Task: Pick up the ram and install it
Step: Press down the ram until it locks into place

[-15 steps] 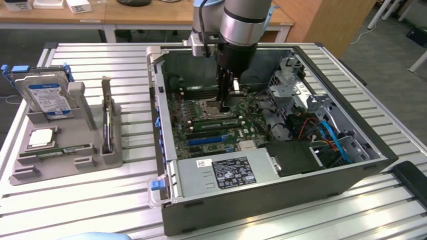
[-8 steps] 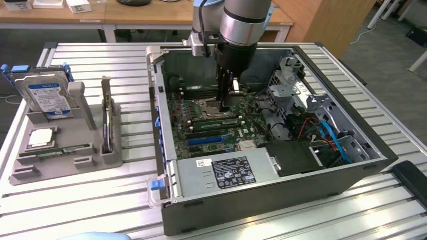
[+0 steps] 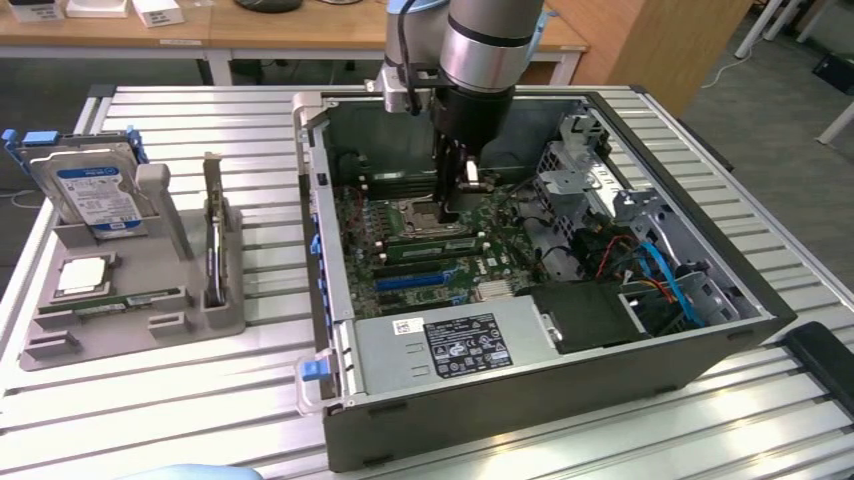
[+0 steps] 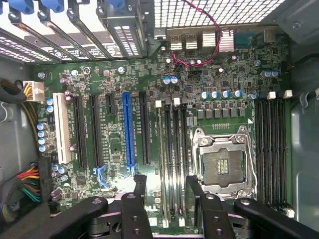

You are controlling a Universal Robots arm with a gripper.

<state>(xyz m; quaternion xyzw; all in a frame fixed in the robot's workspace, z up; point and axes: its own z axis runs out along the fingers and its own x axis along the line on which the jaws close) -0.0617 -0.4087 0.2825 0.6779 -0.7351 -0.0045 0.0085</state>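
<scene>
My gripper (image 3: 461, 203) is down inside the open computer case (image 3: 534, 400), just above the motherboard (image 3: 414, 270). It is open and holds nothing. In the wrist view its two black fingers (image 4: 140, 185) stand either side of a bank of memory slots (image 4: 172, 149), beside the CPU socket (image 4: 222, 162). A green ram stick (image 3: 430, 243) appears to sit in a slot there, near the fingertips. Another long green ram stick (image 3: 114, 300) lies in the grey holder (image 3: 147, 335) at the exterior view's left, far from the gripper.
The holder also carries a hard drive (image 3: 96, 195), a square silver CPU (image 3: 83, 275) and an upright card (image 3: 214, 245). In the case are a power supply (image 3: 454, 345), drive cages (image 3: 587, 170) and loose cables (image 3: 654, 270). More memory slots (image 4: 271, 149) lie beyond the socket.
</scene>
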